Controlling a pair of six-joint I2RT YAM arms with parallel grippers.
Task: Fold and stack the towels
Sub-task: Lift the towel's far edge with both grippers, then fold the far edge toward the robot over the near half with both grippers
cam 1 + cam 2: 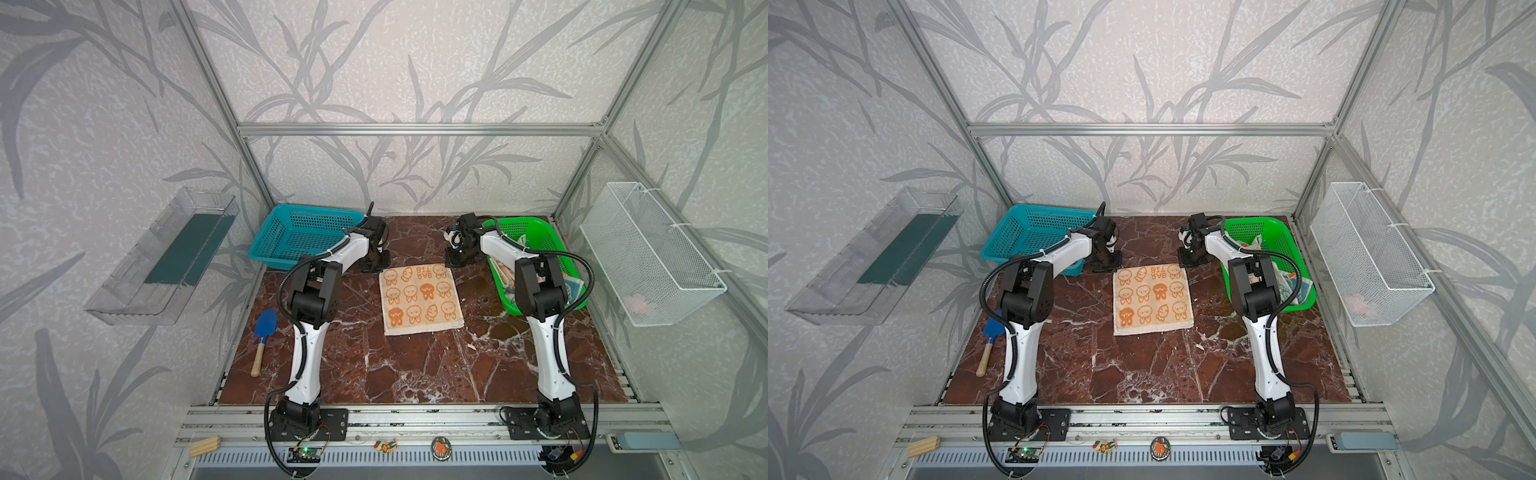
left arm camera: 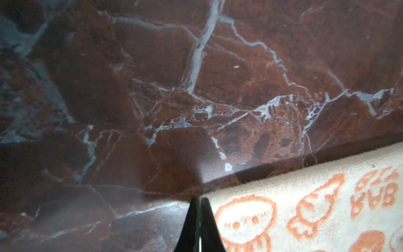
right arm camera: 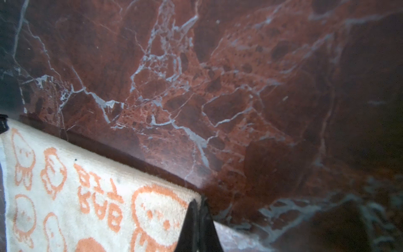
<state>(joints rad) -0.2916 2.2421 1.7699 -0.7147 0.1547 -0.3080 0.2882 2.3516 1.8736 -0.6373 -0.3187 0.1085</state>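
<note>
A cream towel with orange bunnies (image 1: 422,299) (image 1: 1152,299) lies flat in the middle of the marble table. My left gripper (image 1: 374,264) (image 1: 1106,264) is down at its far left corner. In the left wrist view the gripper (image 2: 199,200) is shut, pinching that corner of the towel (image 2: 305,207). My right gripper (image 1: 455,259) (image 1: 1190,259) is down at the far right corner. In the right wrist view it (image 3: 199,203) is shut on the towel's (image 3: 87,196) corner. More towels (image 1: 575,286) (image 1: 1296,286) lie crumpled in the green basket (image 1: 536,226), partly hidden behind the right arm.
A teal basket (image 1: 291,232) stands at the back left beside the left arm. A blue trowel with a wooden handle (image 1: 264,336) lies near the table's left edge. A white wire basket (image 1: 648,253) hangs on the right wall and a clear tray (image 1: 166,257) on the left wall.
</note>
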